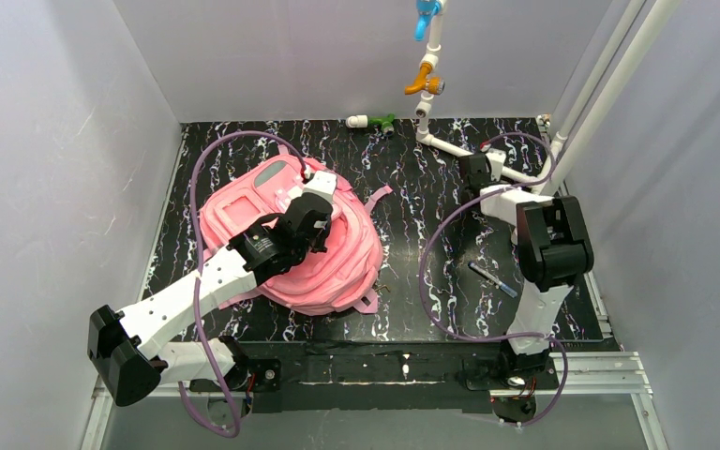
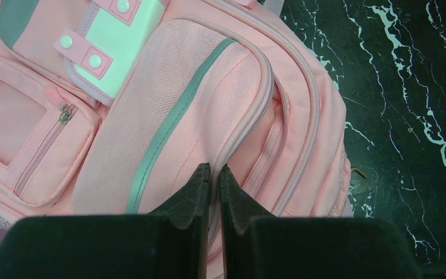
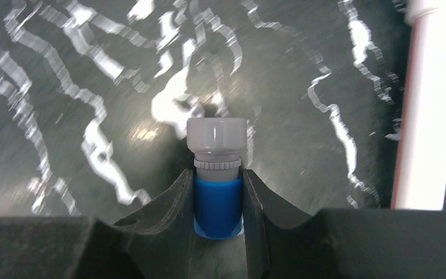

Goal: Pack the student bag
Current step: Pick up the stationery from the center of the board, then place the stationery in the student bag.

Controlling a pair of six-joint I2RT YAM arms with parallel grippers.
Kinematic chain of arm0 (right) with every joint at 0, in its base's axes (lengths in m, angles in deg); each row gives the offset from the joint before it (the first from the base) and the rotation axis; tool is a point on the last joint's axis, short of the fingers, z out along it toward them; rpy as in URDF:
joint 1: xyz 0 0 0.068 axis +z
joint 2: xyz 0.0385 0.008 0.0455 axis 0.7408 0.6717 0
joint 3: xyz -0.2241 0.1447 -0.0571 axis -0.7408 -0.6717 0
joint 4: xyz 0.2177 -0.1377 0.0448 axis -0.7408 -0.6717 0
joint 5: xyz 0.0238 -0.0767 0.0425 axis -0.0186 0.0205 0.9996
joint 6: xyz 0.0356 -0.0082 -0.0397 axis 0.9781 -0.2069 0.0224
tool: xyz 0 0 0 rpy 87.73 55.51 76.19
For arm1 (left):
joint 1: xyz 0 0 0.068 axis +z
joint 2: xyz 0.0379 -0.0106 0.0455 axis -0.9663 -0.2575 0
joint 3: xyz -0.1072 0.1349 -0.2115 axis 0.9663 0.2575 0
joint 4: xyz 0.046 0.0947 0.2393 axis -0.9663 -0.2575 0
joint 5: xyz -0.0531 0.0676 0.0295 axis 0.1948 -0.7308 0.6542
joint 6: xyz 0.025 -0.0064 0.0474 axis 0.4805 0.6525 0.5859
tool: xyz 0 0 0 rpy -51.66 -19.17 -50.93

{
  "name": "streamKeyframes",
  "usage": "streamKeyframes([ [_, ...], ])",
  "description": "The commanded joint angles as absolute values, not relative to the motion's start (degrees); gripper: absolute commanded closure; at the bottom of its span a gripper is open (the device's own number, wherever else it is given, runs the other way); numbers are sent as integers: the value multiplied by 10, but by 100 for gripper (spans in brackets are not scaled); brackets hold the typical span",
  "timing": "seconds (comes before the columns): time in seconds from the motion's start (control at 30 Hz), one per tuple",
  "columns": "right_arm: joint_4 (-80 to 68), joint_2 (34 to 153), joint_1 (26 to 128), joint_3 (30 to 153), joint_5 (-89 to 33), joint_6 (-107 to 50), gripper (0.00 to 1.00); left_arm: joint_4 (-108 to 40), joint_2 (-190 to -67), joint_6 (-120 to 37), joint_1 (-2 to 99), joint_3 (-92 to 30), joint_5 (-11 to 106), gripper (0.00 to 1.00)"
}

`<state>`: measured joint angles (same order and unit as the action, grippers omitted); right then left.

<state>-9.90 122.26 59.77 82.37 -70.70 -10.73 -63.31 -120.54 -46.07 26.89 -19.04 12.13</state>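
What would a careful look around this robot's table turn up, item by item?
Surface: black marbled table.
Job's things: pink student bag, lying left of centre with its pockets facing up.
Clutter: grey and blue pen lying right of the bag; white and green fitting at the far edge.
Grippers: left gripper shut, tips on the bag's zip seam; right gripper closed on a blue tube with a grey cap.
Cables: purple cables loop over the table beside each arm.
Surroundings: white pipes, orange valve, blue valve, pale walls.
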Motion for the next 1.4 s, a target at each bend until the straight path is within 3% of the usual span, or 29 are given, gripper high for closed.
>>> streamKeyframes([
  [0.0, -65, 1138, 660, 788, -617, -186, 96, -630, -1177, -477, 265, -206, 74, 100],
  [0.13, -57, 1051, 730, 762, -448, -207, 99, -629, -1169, -479, 266, -204, 52, 100],
  [0.3, 58, 973, 780, 692, -130, -185, 98, -624, -1158, -479, 266, -198, 39, 100],
  [0.43, 104, 1000, 846, 701, -32, -105, 98, -617, -1156, -470, 266, -194, 38, 100],
  [0.67, 233, 1055, 916, 720, -45, -23, 98, -622, -1159, -471, 265, -204, 56, 100],
  [0.8, 297, 1081, 939, 723, -130, -3, 93, -625, -1157, -471, 266, -206, 59, 100],
  [1.07, 409, 1167, 968, 735, -258, 65, 65, -625, -1154, -481, 265, -201, 62, 100],
  [1.2, 369, 1154, 968, 746, -282, 35, 42, -625, -1151, -481, 266, -199, 57, 100],
  [1.37, 270, 1111, 968, 738, -299, -20, 27, -625, -1151, -479, 265, -196, 55, 100],
])
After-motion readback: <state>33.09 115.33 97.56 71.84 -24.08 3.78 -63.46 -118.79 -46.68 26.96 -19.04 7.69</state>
